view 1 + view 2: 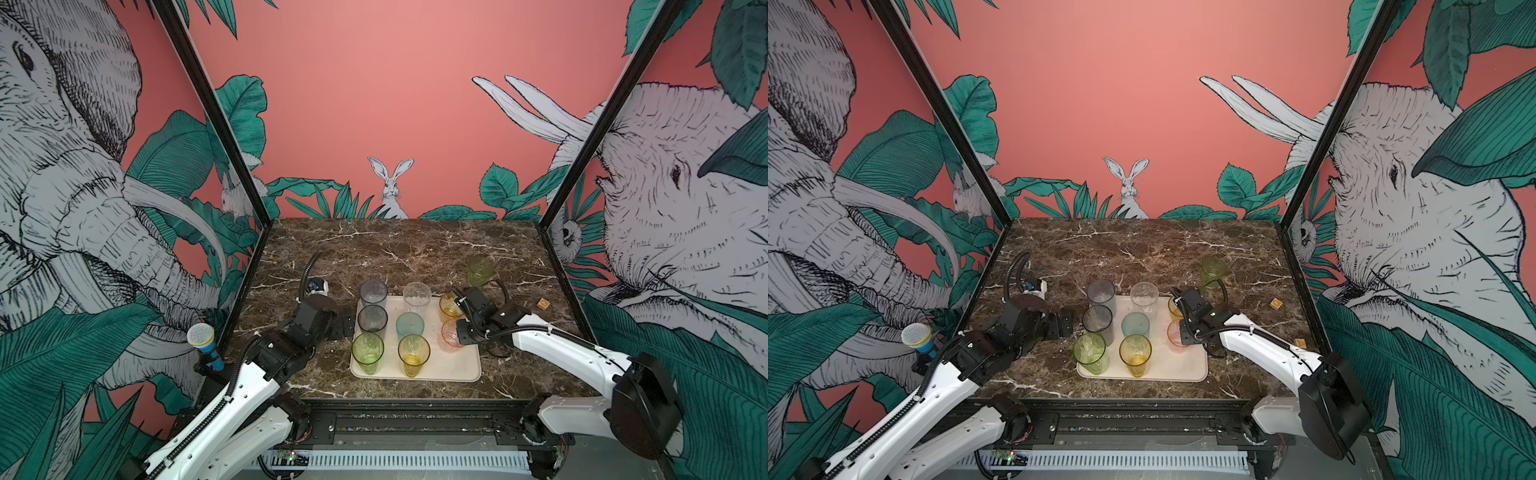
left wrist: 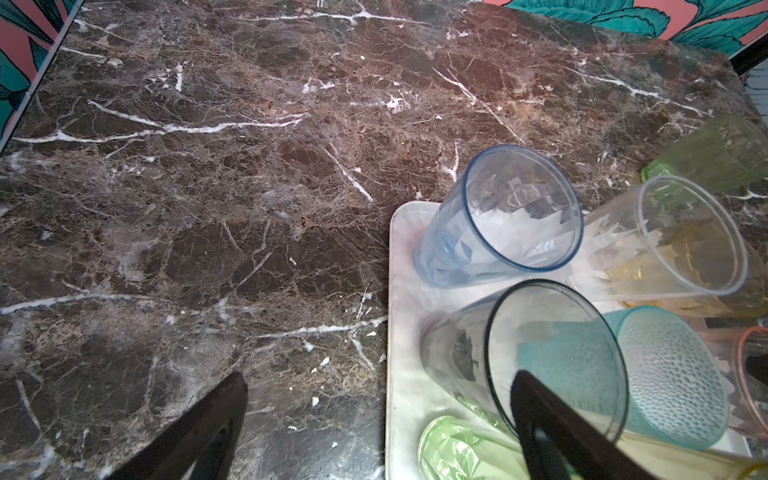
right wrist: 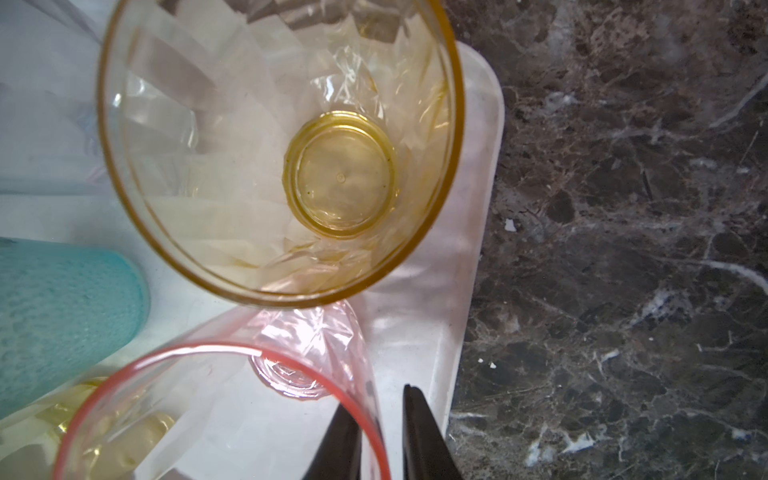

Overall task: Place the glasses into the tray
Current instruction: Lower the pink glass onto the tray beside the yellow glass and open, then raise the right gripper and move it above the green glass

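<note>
On the bench (image 1: 407,249), the tray (image 1: 457,365) near the front edge carries eight glasses (image 1: 409,324), a green glass (image 1: 480,270) stands off it near the far right corner, the right gripper (image 3: 375,398) loosely straddles the standing pink glass (image 3: 291,332) rim, seemingly to release it, and the left gripper (image 2: 379,374) gapes empty beside the tray's left edge, likely giving room.

Dark marble table (image 1: 395,249), small orange block (image 1: 543,304) near its right edge, blue-handled microphone (image 1: 205,347) off its front-left corner, rabbit mural (image 1: 390,187) behind.
</note>
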You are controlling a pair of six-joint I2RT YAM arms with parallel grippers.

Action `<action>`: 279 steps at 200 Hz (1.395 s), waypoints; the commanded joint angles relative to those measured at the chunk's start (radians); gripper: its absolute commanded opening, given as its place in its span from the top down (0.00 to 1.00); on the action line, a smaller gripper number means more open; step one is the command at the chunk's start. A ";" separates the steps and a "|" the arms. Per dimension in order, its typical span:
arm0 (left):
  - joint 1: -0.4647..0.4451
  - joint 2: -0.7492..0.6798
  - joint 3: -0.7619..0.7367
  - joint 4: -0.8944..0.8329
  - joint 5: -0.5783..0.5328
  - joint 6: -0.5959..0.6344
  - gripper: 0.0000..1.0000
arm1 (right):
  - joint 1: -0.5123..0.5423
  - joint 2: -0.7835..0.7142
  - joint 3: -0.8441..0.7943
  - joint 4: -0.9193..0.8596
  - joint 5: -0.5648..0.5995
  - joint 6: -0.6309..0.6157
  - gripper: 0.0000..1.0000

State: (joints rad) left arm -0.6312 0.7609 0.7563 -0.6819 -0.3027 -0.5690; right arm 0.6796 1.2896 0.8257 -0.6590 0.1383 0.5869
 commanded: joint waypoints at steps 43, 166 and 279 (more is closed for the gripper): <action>0.008 0.002 -0.008 0.009 -0.007 -0.017 0.01 | -0.003 -0.053 0.099 -0.123 -0.008 -0.047 0.57; 0.007 0.026 0.011 0.012 -0.015 -0.009 0.01 | -0.151 -0.075 0.347 -0.171 0.096 -0.208 0.50; 0.007 0.021 0.023 -0.007 -0.030 -0.002 0.01 | -0.469 0.275 0.474 0.103 -0.035 -0.224 0.47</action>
State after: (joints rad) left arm -0.6312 0.7891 0.7567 -0.6819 -0.3130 -0.5678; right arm 0.2462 1.5108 1.2549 -0.6270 0.1379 0.3622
